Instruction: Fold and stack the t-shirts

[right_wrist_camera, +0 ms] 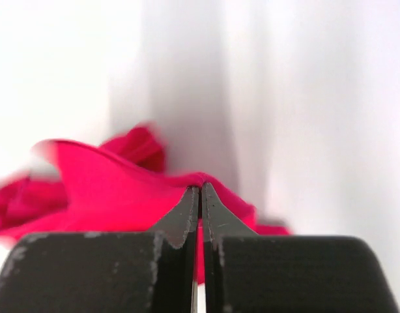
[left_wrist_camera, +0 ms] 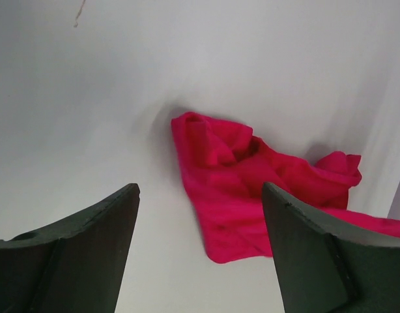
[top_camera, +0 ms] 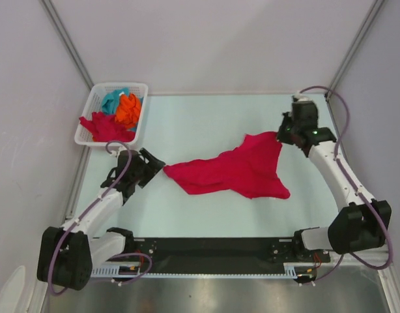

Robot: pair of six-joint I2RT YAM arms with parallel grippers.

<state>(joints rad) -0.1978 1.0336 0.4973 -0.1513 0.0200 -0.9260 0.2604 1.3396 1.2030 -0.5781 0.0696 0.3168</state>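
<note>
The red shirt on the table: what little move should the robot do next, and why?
Probably slide the left pincer forward and close it on the nearest end of the red shirt. It is open, just short of the cloth, while the right pincer pinches the opposite corner. Two grips could spread it flat.

lab: white-walled robot enclosure (top_camera: pixel 206 45)

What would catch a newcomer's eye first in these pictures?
A bright red t-shirt lies crumpled across the middle of the pale table, and the right arm has its jaws shut on its far right corner. The left arm sits at its left end with jaws open. In the far left corner, a white basket holds a teal shirt, an orange shirt and a second red shirt.
</note>
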